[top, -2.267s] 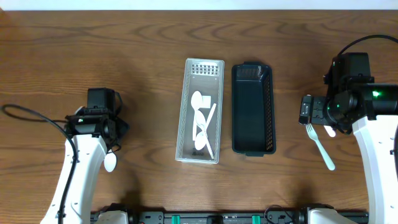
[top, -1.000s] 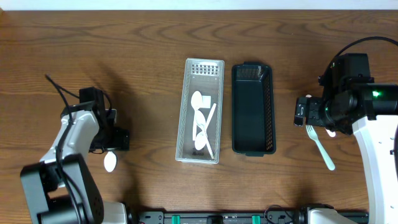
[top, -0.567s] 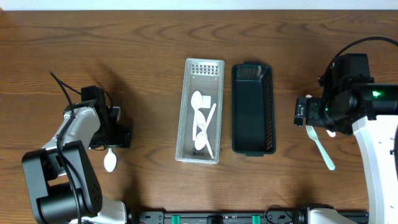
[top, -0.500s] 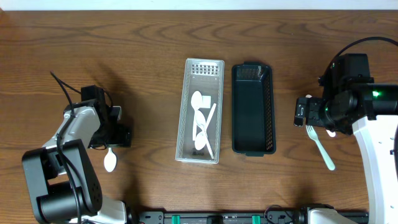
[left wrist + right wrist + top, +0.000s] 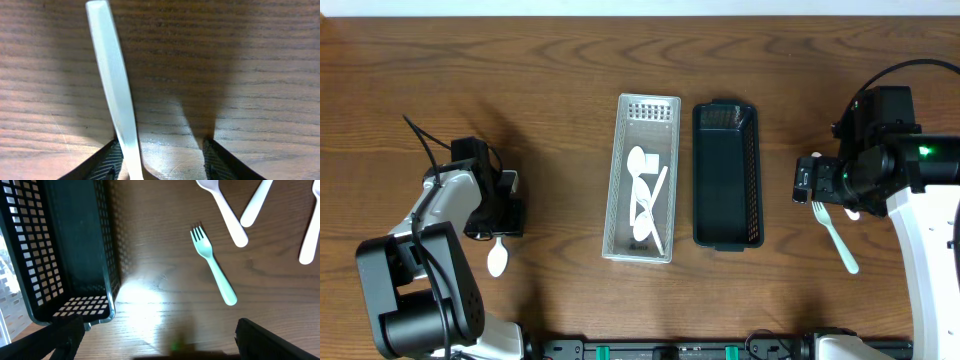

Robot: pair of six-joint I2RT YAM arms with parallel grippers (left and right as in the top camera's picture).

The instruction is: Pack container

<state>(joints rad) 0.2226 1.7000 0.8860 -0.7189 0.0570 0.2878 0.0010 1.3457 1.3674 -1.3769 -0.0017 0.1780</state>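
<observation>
A white plastic spoon (image 5: 497, 258) lies on the table at the left. In the left wrist view its handle (image 5: 112, 80) runs down between my left gripper's fingers, close to the left finger (image 5: 107, 160). My left gripper (image 5: 162, 164) is open, low over the table and straddling the handle; overhead it (image 5: 500, 230) is just above the spoon bowl. A silver mesh tray (image 5: 625, 130) holds several white utensils. A dark basket (image 5: 754, 175) stands right of it. My right gripper (image 5: 160, 347) is open and empty, above a green fork (image 5: 212, 265).
White utensils (image 5: 225, 210) lie beyond the green fork, partly cut off at the right wrist view's top edge. The dark basket's corner (image 5: 75, 307) is at the left of that view. The fork (image 5: 835, 235) lies right of the basket, under my right arm (image 5: 880, 160).
My left arm has swung round and come down over the spoon, its fingers now straddling the handle. My right arm has barely moved.
</observation>
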